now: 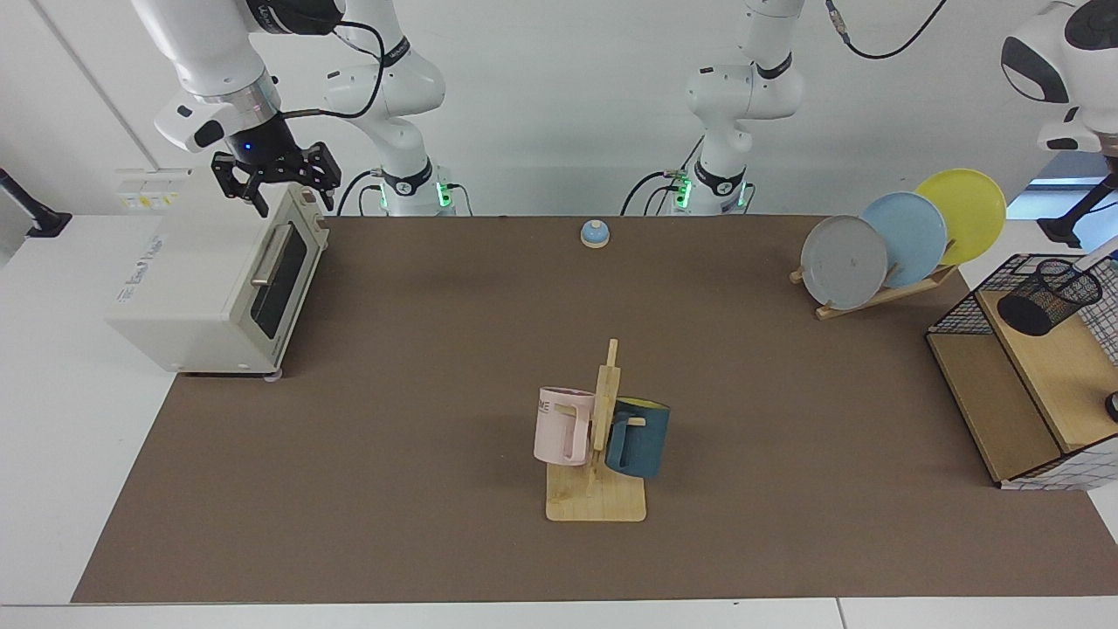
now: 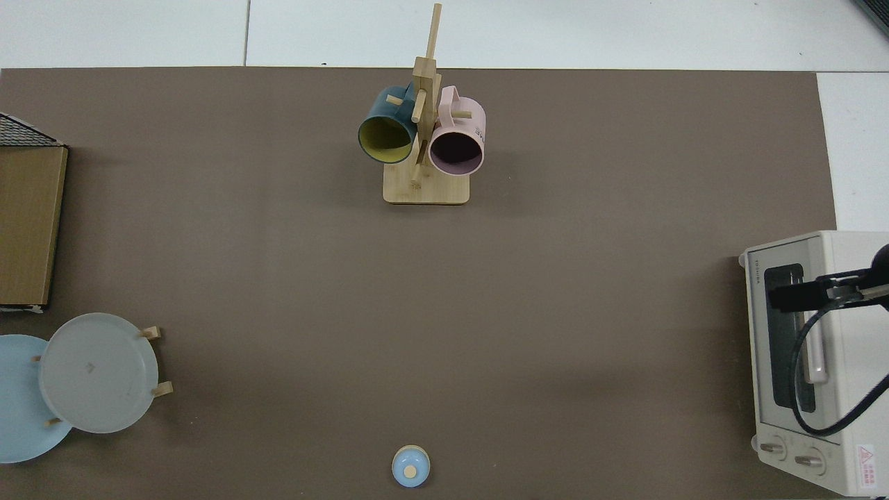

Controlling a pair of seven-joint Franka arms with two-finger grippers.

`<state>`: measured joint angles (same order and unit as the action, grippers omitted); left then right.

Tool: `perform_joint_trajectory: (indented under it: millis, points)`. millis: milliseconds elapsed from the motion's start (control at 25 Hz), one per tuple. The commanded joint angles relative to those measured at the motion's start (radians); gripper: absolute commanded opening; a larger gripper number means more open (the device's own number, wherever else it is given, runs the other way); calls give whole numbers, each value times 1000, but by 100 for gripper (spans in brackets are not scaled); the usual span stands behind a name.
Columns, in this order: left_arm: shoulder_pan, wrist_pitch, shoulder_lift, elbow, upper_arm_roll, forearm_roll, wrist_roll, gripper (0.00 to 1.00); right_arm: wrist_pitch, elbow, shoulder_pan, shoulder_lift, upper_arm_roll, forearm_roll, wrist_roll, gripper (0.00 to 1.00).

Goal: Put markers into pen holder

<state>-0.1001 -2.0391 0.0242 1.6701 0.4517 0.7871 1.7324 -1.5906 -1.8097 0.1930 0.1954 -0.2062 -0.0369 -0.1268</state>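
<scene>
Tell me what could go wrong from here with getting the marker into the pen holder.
1. A slim white thing shows at the rim of the pen holder. I cannot tell whether it is the marker or how deep it sits; if it only leans there, it might slip out.
2. The right gripper hangs open just above the toaster oven and could clip its top edge on a low move.

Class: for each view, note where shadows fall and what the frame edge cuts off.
Facing view: dark shadow under the toaster oven, open right gripper above it; left arm runs off the edge, left gripper unseen. Top view: shadows faint; wire basket and blue plate cropped.
</scene>
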Motion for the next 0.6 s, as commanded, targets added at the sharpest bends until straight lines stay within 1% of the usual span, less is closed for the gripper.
perform_joint_trajectory:
  millis: [0,160,360,400,440,480,520,560]
  points:
    - [-3,-7,36,2,7,18,3,0,11,-14,-12,1,14,-35,48,100]
    - [2,-33,51,-1,7,18,-1,0,26,-19,-9,-2,16,-35,61,100]
    - [3,-38,49,5,7,17,-31,1,24,-23,-1,-1,16,-35,62,100]
    - [5,-42,48,8,9,17,-33,25,24,-26,-3,-1,16,-35,62,100]
    - [6,-44,48,10,9,12,-33,79,23,-29,-4,1,16,-34,61,100]
    - [6,-38,48,8,9,0,-43,98,21,-33,-9,4,16,-34,58,100]
    - [8,-33,49,7,9,-6,-57,100,20,-36,-12,6,16,-32,56,100]
    - [8,-26,49,7,10,-11,-77,100,20,-36,-12,7,16,-32,56,100]
